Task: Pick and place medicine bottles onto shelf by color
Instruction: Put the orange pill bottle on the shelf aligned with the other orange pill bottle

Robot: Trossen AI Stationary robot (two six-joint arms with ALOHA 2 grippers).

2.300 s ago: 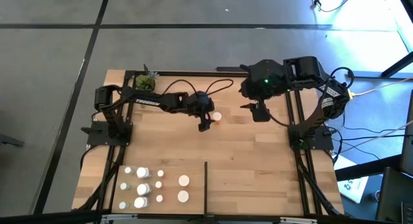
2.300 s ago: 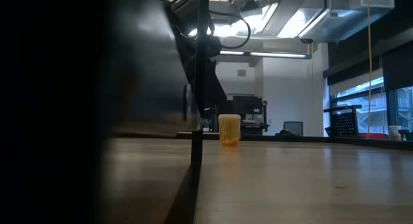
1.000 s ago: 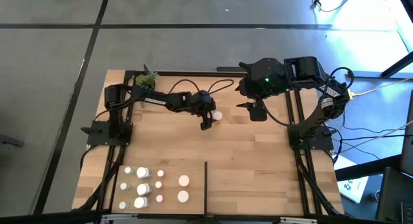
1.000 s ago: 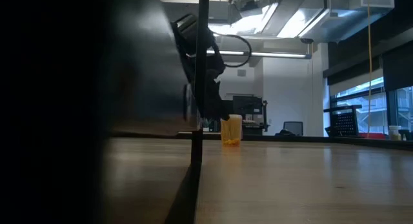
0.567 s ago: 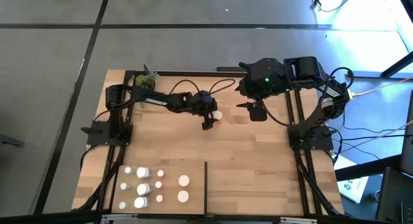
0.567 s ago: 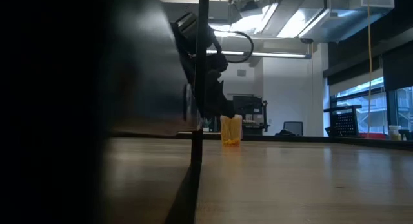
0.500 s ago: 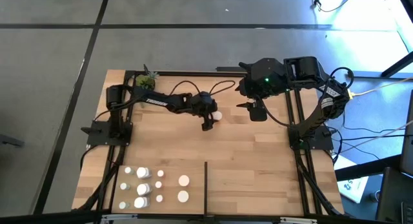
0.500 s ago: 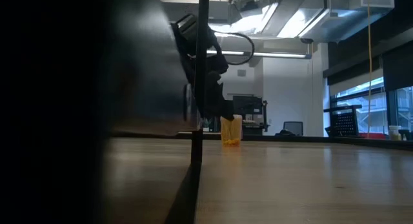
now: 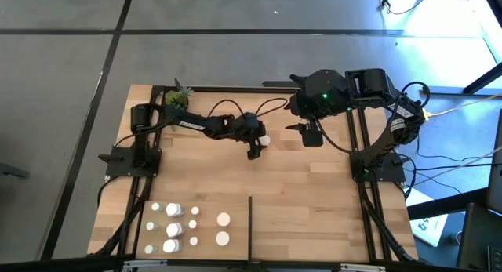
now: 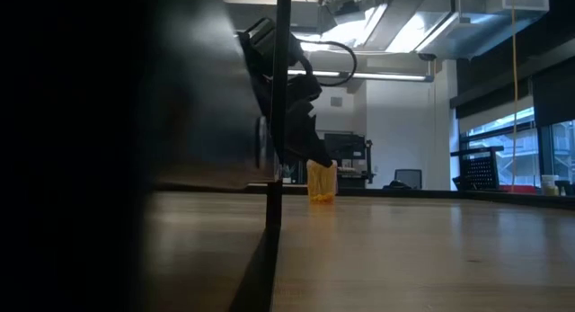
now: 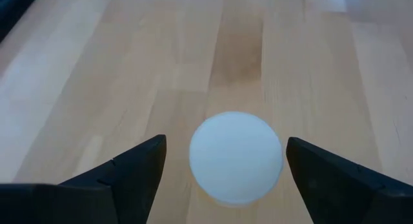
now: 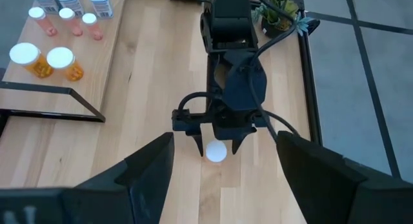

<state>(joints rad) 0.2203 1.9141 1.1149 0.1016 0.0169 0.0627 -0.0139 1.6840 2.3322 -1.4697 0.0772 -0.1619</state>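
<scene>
The left gripper stood with its jaws apart on either side of an orange bottle, neither finger touching its round white cap in the left wrist view. The bottle stood upright on the table top near the far middle of the planks, translucent orange in the low view. The right gripper, jaws spread wide and holding nothing, hung just to the right of it. Near the front left corner stood the other medicine bottles, white-capped, left of the black divider strip.
</scene>
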